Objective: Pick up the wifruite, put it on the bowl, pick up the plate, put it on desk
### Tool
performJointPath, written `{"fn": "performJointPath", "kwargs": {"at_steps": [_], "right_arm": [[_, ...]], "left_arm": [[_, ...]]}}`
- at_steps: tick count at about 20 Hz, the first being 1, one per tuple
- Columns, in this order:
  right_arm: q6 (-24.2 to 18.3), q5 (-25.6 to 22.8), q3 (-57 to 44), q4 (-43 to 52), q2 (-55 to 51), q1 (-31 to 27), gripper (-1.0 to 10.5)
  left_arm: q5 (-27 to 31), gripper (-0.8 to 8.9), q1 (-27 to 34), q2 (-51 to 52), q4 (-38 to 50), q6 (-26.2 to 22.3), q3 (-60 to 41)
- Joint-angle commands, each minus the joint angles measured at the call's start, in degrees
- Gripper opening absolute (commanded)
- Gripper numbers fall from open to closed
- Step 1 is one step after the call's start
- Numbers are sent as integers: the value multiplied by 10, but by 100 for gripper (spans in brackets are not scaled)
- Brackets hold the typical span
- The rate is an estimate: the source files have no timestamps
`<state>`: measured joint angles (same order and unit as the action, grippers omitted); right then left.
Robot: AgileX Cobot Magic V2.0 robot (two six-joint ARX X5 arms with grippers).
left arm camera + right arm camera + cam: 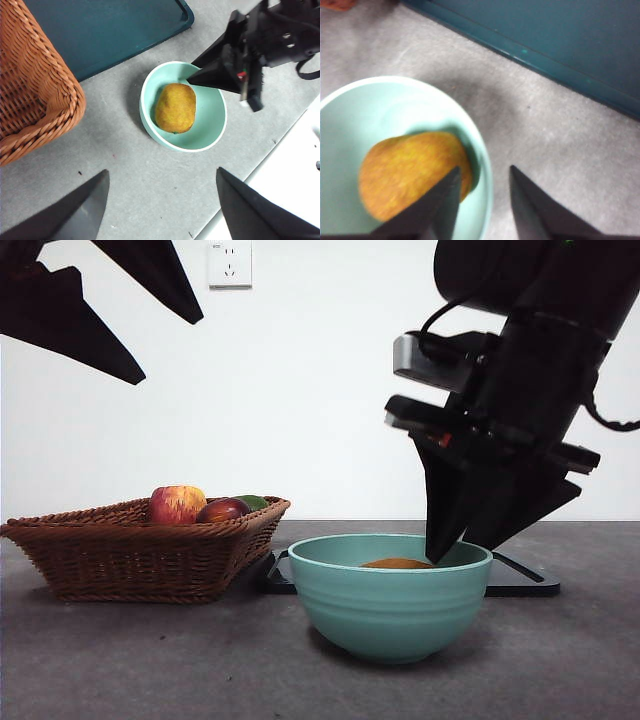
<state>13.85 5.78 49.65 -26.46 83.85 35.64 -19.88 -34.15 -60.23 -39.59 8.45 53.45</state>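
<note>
At the far left of the front view we saw a brown wicker basket on the grey worktop, holding a red-and-yellow apple, a darker red fruit and a bit of green behind it. Above it, in the upper left corner, the left gripper waited high, jaws spread wide and holding nothing.

Toward the middle stood the teal bowl, with the tan wifruite lying inside it, only its top showing over the rim. Behind the bowl lay a flat dark tray, which we took to be the plate.

At the right, the right gripper hung over the bowl's far-right rim, jaws parted with a narrow gap and gripping nothing. The wrist view showed one jaw over the bowl's inside beside the fruit, the other outside the rim.

We judged the fruit placed and the gripper due to grip the bowl. To do that well, we would close the jaws on the rim, then lift the bowl and carry it to the tray.
</note>
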Motion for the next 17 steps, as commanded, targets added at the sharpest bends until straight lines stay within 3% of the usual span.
{"fn": "performJointPath", "kwargs": {"at_steps": [1,4,11,17], "right_arm": [[8,-3,2,7,20,6,125],[7,-2,2,12,23,7,19],[7,2,26,10,10,10,13],[3,2,91,-6,13,-45,12]], "left_arm": [[-3,344,-4,-2,4,-2,6],[-3,344,-4,-2,4,-2,6],[-3,344,-4,-2,3,-2,6],[-3,344,-4,-2,3,-3,6]]}}
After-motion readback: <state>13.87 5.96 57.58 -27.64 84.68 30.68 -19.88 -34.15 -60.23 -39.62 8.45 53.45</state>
